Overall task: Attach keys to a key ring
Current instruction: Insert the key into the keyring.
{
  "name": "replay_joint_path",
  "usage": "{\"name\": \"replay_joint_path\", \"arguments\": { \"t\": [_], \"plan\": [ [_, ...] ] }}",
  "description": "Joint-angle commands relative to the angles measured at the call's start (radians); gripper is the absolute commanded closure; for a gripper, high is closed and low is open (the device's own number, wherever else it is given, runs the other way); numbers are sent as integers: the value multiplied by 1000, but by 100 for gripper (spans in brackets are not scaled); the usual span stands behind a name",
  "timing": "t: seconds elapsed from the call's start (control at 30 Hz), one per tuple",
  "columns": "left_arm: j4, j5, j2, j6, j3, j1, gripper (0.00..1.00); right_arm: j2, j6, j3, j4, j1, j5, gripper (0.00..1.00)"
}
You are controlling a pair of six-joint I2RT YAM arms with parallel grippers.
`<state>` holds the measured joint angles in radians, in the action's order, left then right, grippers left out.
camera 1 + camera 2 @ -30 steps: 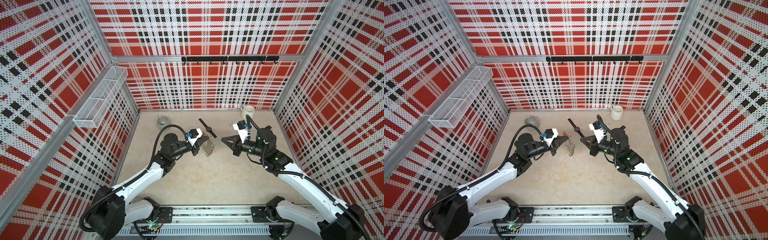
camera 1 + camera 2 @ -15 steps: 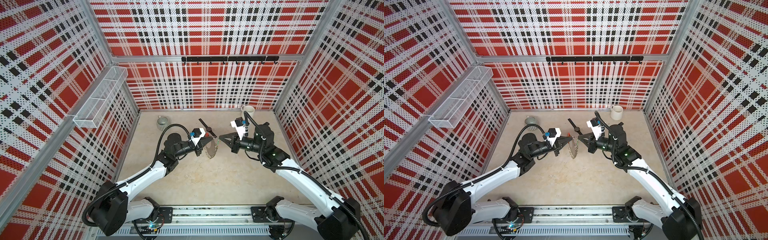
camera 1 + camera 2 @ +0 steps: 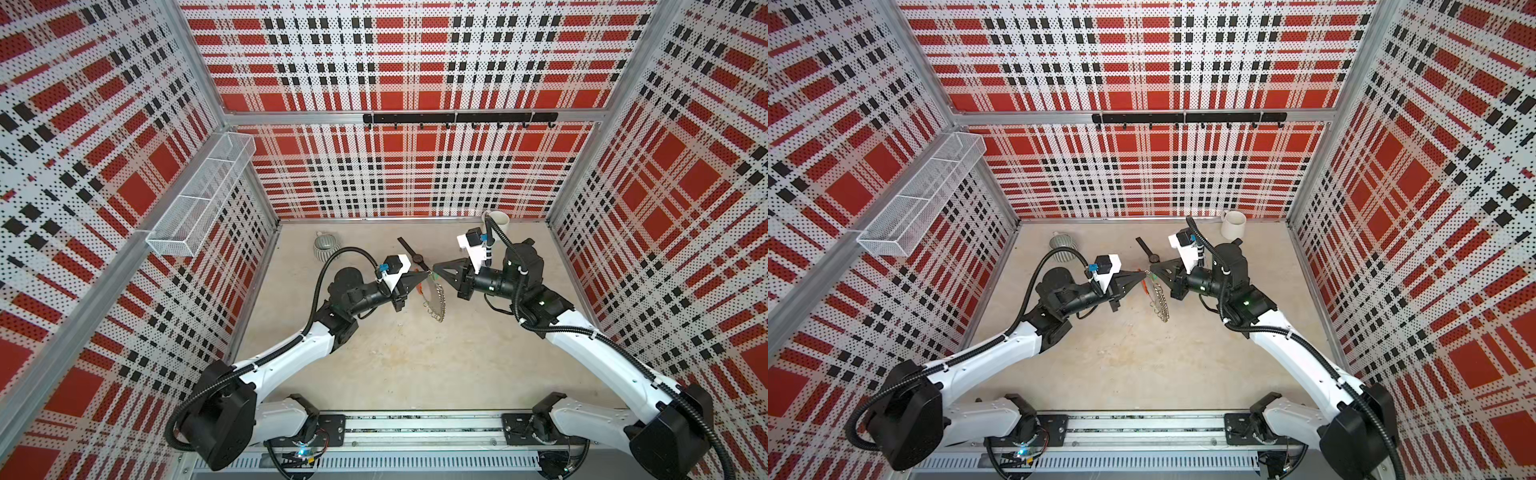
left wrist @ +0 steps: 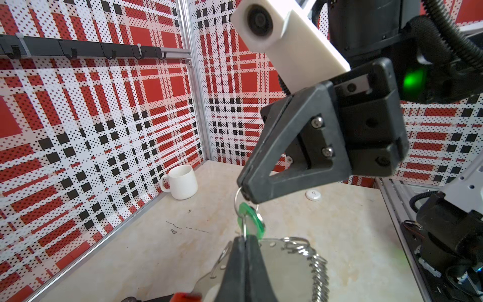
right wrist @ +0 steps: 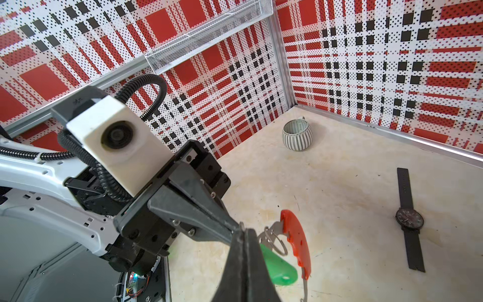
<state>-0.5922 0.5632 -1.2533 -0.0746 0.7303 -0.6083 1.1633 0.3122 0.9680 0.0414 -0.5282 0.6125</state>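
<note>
My left claw (image 4: 245, 238) grips the silver oval key ring (image 4: 287, 266), my right claw (image 4: 244, 192) the green plastic tag (image 5: 278, 265). Tugging apart may slip either.

Key ring (image 4: 286, 264) partly behind fingers (image 4: 241, 272)

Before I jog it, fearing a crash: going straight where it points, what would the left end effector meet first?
Likely the green key tag just ahead, then the right end effector; depth unclear.

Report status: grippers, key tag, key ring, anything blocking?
Left gripper shut on key ring, hanging above table. Right gripper shut on small ring of green key tag, tips close together. Black wristwatch off to the side, clear.
</note>
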Motion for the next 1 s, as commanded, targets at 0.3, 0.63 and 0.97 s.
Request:
{"name": "replay_joint_path", "arguments": {
  "t": [0.3, 0.63, 0.97],
  "plan": [
    [-80, 1, 16, 10, 9, -7, 100, 13, 20, 4, 31, -7, -68, 100],
    [-82, -13, 21, 9, 9, -3, 100, 7, 14, -7, -15, -1, -133, 100],
    [-113, -24, 1, 34, 8, -1, 100, -24, 22, -2, -15, 8, -119, 100]
  ]
}}
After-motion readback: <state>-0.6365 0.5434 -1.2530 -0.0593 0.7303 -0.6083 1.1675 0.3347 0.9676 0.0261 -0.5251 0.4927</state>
